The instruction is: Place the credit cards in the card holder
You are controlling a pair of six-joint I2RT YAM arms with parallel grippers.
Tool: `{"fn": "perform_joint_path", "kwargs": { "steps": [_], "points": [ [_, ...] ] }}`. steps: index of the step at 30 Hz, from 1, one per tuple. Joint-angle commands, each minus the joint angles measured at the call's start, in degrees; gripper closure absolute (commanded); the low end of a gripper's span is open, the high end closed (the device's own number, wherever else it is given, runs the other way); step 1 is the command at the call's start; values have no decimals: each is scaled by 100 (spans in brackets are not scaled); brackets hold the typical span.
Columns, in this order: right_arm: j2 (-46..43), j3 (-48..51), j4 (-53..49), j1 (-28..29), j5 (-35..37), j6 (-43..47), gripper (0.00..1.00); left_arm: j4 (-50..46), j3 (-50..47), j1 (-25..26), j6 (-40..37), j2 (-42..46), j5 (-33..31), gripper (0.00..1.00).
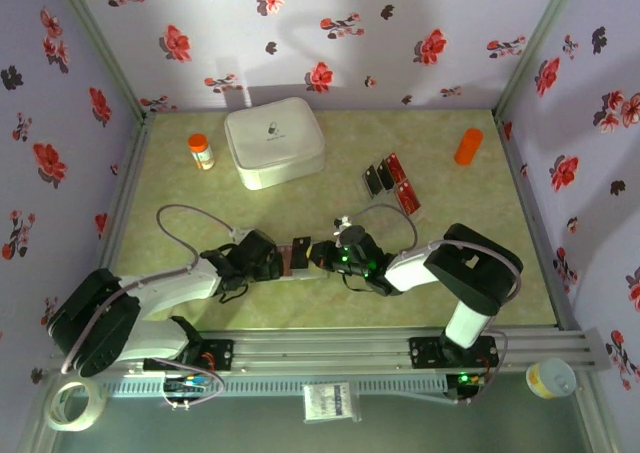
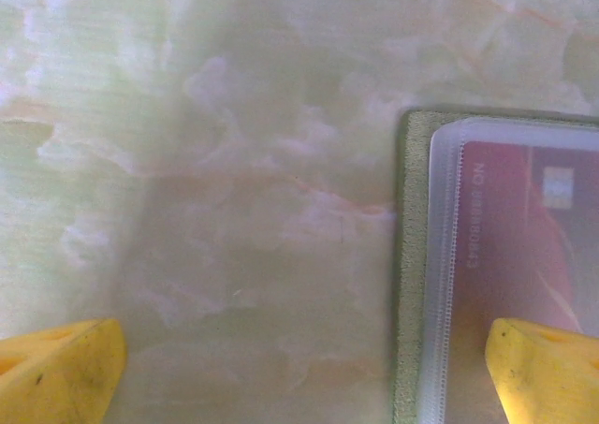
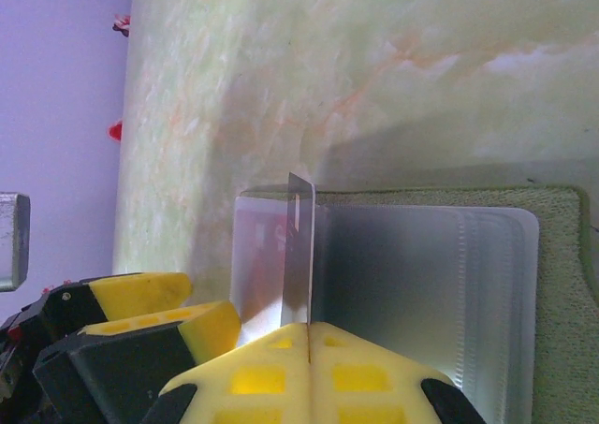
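Note:
The olive-green card holder [image 1: 300,256] lies open on the table between my two grippers. Its clear pockets [image 3: 421,284] face up, and one pocket holds a red card [image 2: 524,227]. My right gripper [image 3: 309,328] is shut on a dark credit card [image 3: 299,246], which stands on edge over the holder's fold. My left gripper [image 2: 299,377] is open. One of its fingertips [image 2: 547,368] sits over the pocket with the red card, the other [image 2: 56,368] over bare table. Several more red and black credit cards [image 1: 392,181] lie at the back right.
A big white rounded box [image 1: 272,141] stands at the back, with an orange bottle [image 1: 201,151] to its left. An orange cylinder [image 1: 468,145] is at the back right. A tape roll [image 1: 78,405] and a cup [image 1: 551,378] sit off the table's front edge.

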State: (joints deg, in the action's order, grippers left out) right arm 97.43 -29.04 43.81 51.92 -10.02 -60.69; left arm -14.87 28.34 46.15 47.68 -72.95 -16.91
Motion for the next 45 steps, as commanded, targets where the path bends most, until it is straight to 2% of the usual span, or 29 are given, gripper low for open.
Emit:
{"fn": "perform_joint_path", "kwargs": {
  "steps": [1, 12, 32, 45],
  "points": [
    [-233, -76, -222, 37, 123, 45, 100, 37, -36, 56, 43, -193, 86, 0],
    [-933, -67, -855, -171, 281, 346, 100, -102, -223, 85, 225, 35, -47, 0],
    [-343, -189, -293, -165, 114, 158, 100, -103, -215, 87, 216, 28, -48, 0],
    [-357, -173, -214, -126, 114, 108, 100, -96, -206, 89, 212, 23, -46, 0]
  ]
}}
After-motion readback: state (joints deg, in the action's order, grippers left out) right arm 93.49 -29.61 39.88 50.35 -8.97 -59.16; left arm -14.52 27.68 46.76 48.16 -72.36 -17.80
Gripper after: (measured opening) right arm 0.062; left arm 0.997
